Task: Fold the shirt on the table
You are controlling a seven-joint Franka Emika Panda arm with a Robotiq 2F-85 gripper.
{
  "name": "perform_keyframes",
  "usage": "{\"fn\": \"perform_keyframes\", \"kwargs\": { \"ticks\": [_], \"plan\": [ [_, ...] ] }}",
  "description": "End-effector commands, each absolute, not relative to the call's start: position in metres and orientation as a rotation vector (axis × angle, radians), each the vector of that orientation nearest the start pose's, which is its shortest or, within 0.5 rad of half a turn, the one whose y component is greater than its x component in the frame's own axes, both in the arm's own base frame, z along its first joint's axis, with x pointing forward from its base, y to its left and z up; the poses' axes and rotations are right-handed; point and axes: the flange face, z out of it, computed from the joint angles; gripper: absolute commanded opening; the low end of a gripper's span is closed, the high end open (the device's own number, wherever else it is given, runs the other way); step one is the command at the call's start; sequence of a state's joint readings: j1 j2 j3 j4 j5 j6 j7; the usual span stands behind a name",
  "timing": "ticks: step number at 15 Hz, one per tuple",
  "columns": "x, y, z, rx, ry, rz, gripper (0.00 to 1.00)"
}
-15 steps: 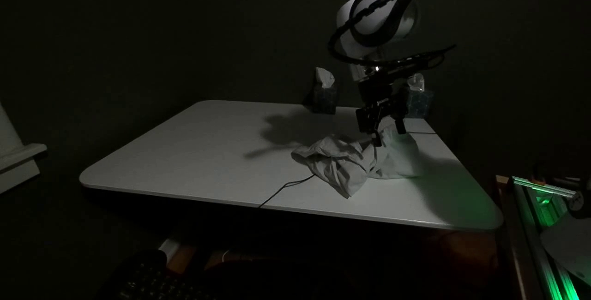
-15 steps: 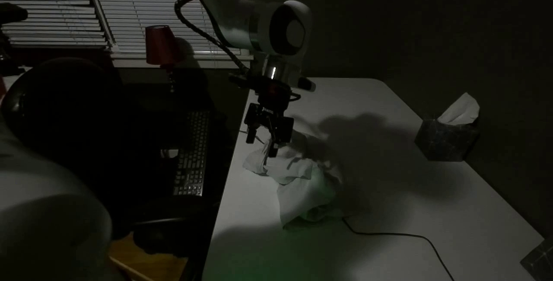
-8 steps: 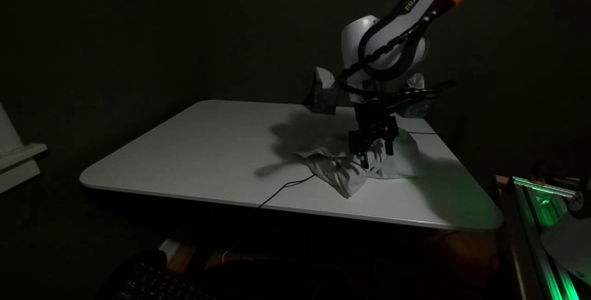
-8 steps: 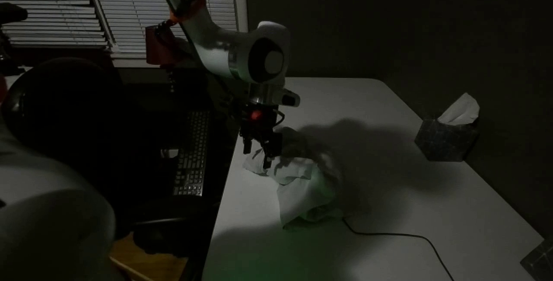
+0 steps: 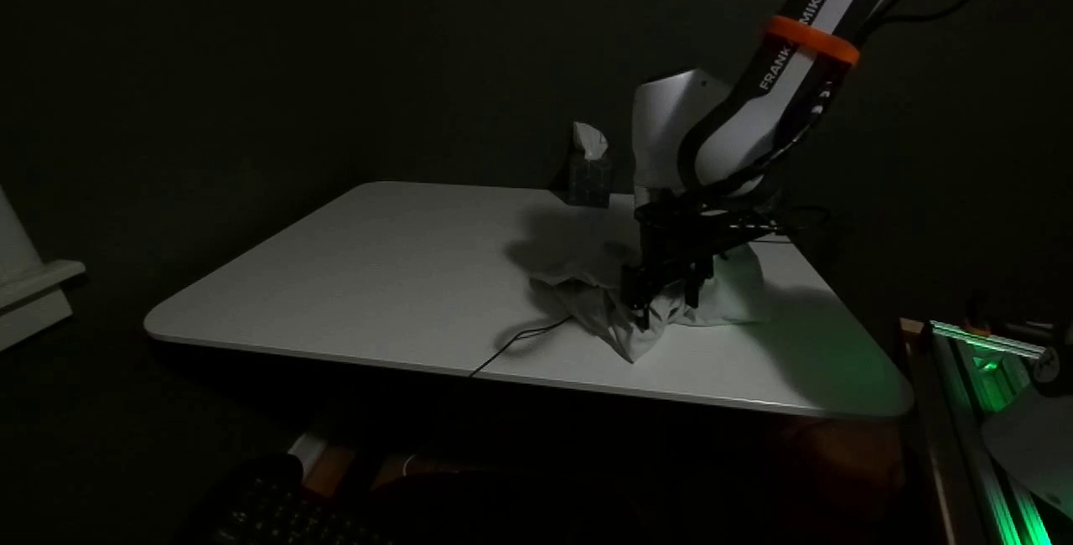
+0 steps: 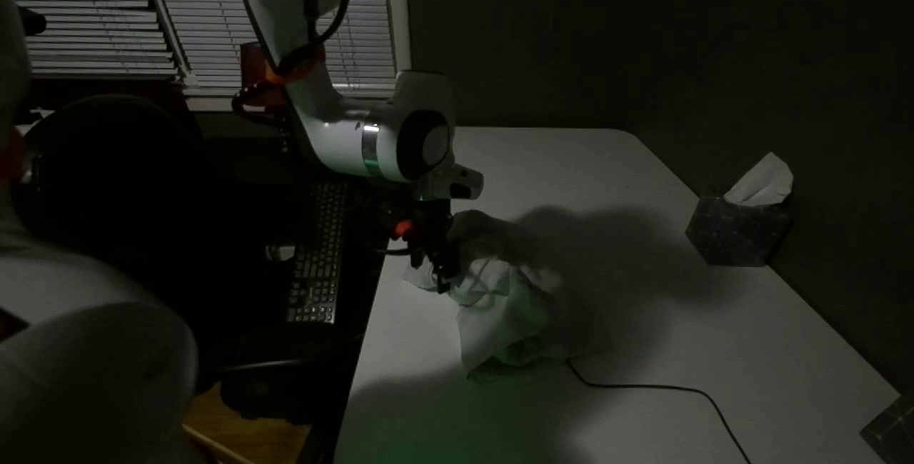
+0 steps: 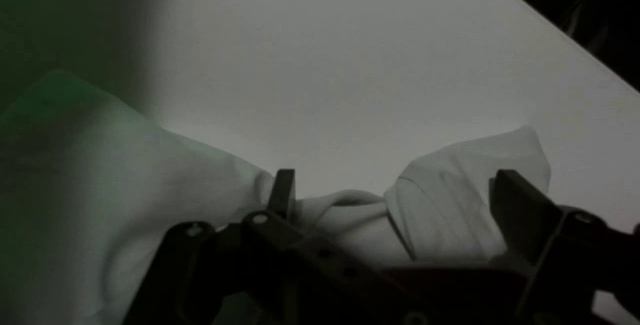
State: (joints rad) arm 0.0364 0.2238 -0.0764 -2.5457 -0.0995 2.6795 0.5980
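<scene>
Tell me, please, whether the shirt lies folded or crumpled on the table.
Crumpled: the shirt lies bunched on the table, with uneven wrinkles and corners jutting in different directions in both exterior views.

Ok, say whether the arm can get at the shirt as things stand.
Likely yes: in the wrist view, the tool stands open right at the shirt, and nothing visible blocks its way.

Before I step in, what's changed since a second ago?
The gripper came down toward the shirt, seen in both exterior views. Nothing grabbed or released: it was open and still is; contact unclear. No clear shift of the shirt; cord and tissue boxes stayed put.
</scene>
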Motion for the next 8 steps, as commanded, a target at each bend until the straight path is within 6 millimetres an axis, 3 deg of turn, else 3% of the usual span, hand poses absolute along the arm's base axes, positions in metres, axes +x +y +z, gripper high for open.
{"fn": "perform_keyframes", "kwargs": {
  "ticks": [1, 5, 6, 7, 8],
  "plan": [
    [0.4432, -0.0097, 0.1694, -3.104, 0.901, 0.01, 1.0],
    [0.4495, -0.0128, 0.1655, -3.178, 0.893, -0.127, 1.0],
    [0.45, -0.0142, 0.1645, -3.201, 0.894, -0.144, 0.75],
    [0.4501, -0.0149, 0.1636, -3.218, 0.897, -0.159, 0.75],
    [0.4493, -0.0142, 0.1633, -3.235, 0.903, -0.161, 0.66]
  ]
}}
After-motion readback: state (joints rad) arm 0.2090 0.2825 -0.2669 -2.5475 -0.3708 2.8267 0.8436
